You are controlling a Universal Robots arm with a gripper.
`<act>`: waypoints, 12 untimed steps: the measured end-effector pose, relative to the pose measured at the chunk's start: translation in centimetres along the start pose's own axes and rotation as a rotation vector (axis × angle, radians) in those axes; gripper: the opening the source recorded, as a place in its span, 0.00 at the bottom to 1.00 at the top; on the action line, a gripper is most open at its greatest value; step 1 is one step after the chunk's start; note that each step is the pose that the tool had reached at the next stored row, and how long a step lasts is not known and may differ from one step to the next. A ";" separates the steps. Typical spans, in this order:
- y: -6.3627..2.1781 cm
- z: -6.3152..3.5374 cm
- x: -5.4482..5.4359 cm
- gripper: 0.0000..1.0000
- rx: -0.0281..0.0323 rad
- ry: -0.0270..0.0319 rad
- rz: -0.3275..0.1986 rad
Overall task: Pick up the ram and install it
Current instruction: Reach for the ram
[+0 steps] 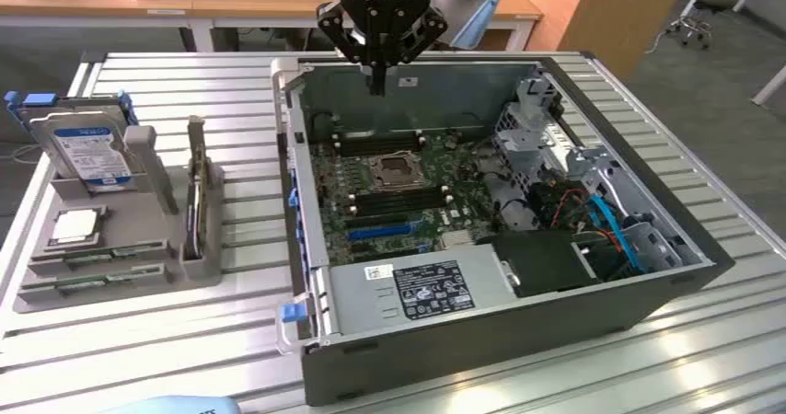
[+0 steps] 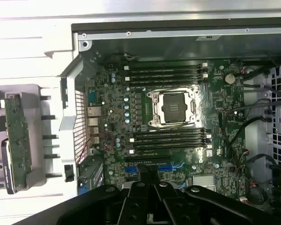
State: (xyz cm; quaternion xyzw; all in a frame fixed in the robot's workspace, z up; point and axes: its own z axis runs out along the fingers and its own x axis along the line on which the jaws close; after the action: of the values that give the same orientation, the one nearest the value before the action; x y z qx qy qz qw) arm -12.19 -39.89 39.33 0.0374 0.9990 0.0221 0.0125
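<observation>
While the gripper (image 1: 377, 85) is closed on nothing above the back wall of the open case (image 1: 491, 340), upper centre of frame, the pick-up is judged not yet begun. The ram (image 1: 105, 253) is seen lower left, well apart, standing on its long edge in a grey tray (image 1: 197, 267), with a second stick (image 1: 88, 285) just below. Its long axis is laid left-right, rising slightly rightward, roughly parallel to the memory slots (image 1: 393, 198). For a clean pick, the flat faces should be pinched mid-length, jaws squared to that axis, and the lift kept straight.
</observation>
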 end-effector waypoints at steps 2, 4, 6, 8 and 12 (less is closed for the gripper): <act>0.00 0.00 0.0 0.10 0.0000 0.0000 0.000; 0.00 0.00 0.0 0.10 0.0000 0.0000 0.000; 0.00 0.00 0.0 0.10 0.0000 0.0000 0.000; 0.00 0.00 0.0 0.10 -0.0001 0.0000 0.000; 0.00 0.00 0.0 0.10 -0.0001 0.0000 0.000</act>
State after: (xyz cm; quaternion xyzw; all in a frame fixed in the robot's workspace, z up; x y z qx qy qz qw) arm -12.20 -39.88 39.32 0.0374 0.9990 0.0221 0.0125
